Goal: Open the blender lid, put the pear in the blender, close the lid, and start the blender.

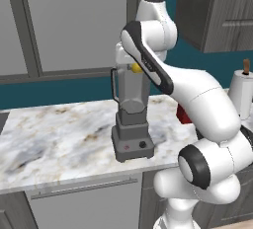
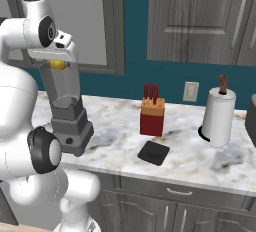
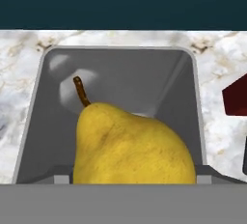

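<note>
Jaws grip the pear [image 3: 132, 143] over the open blender [image 1: 131, 119]; blender lid [image 2: 153, 152] lies right, near a knife block [image 2: 152, 116] on the tabletop [image 1: 54, 139].

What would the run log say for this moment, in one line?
gripper: holding pear | over open blender | blender lid: on counter

light: even, bright, flat rendered look, no clear source | shadows: no clear one under the blender [image 1: 132, 119] on the marble table [image 1: 54, 134] | glare: pale sheen inside the jar in the hand view | blur: none, coarse texture on the pear [image 3: 132, 146] | edge distortion: none
</note>
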You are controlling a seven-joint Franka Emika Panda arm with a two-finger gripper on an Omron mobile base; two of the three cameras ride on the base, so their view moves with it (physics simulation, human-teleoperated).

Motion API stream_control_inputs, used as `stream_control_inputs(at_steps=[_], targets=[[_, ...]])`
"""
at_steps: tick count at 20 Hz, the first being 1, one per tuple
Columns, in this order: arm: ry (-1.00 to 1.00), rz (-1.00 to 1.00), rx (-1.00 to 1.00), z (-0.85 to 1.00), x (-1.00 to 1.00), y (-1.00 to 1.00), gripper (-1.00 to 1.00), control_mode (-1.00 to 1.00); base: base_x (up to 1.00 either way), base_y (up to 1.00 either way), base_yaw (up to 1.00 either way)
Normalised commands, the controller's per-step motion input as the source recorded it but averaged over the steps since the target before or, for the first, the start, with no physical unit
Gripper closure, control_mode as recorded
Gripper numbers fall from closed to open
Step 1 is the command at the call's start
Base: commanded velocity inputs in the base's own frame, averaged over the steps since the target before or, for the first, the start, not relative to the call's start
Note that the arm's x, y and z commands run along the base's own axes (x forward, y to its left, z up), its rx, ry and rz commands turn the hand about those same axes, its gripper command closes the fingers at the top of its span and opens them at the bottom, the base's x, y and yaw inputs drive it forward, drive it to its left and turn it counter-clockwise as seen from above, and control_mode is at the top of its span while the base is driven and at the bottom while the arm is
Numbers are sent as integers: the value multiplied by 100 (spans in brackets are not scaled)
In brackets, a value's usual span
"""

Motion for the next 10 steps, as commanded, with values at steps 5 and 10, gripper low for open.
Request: stream_control_inputs(at_steps=[5, 10], targets=[[0, 0, 0, -44, -7, 18, -100, -100, 0, 0, 0], [0, 0, 0, -12, -1, 9, -100, -100, 0, 0, 0]])
